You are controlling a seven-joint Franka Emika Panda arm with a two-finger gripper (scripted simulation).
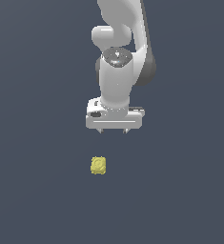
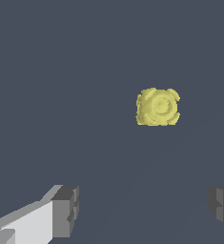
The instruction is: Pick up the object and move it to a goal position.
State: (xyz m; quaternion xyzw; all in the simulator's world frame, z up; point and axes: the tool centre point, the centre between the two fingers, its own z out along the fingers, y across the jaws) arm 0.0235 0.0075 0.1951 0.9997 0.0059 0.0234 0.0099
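Note:
The object (image 1: 98, 166) is a small pale-yellow lumpy block with a round relief on its face, lying on the dark grey floor. It also shows in the wrist view as the object (image 2: 157, 106), apart from both fingers. My gripper (image 1: 113, 130) hangs above and behind it, slightly toward the exterior view's right, with its short fingertips pointing down. The jaws stand wide apart and hold nothing. In the wrist view one finger (image 2: 65, 211) and the other finger's pad (image 2: 222, 206) frame bare floor.
The white arm (image 1: 117, 71) rises from the gripper toward the top of the exterior view. The flat dark grey floor (image 1: 37, 190) spreads all around.

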